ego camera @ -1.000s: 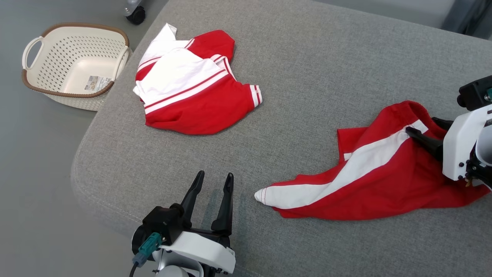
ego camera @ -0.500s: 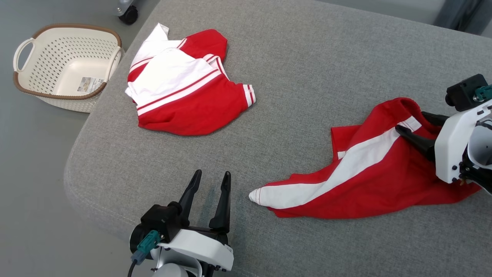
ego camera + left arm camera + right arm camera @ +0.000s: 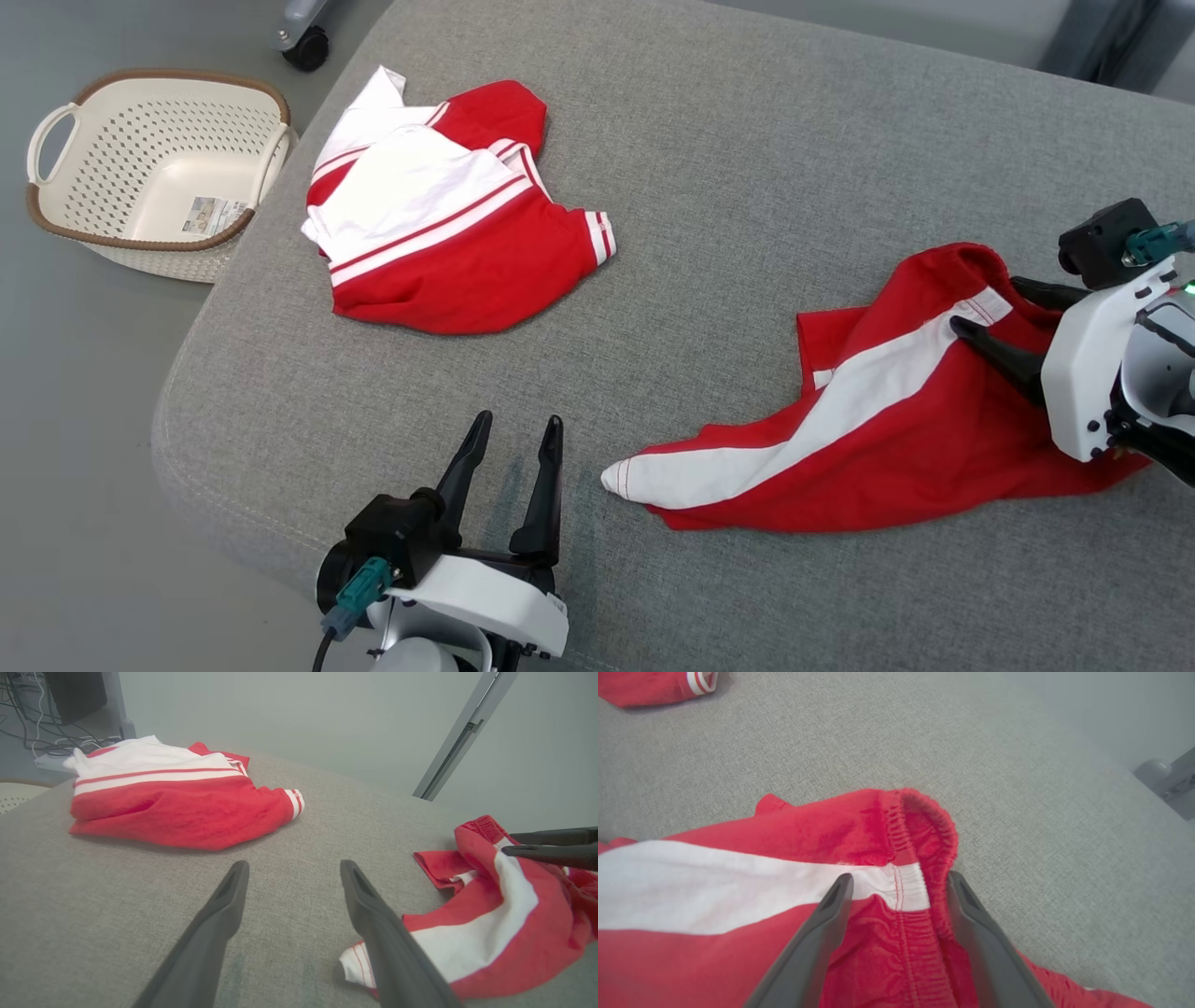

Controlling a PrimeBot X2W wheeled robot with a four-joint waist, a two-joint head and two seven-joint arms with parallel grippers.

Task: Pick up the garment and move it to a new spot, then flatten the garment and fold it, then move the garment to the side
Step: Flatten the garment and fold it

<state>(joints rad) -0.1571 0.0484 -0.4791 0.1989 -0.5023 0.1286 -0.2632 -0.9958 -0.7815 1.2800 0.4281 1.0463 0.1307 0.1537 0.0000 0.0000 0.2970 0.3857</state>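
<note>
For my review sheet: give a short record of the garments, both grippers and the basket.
surface: grey cushion
shorts: red with white stripe, crumpled, at right
right gripper: open, straddling the waistband
left gripper: open, above bare cushion near the leg hem
top: red and white, far left
basket: on floor, left of cushion

red garment with white side stripe, crumpled on grey cushion, waistband bunched upward
</note>
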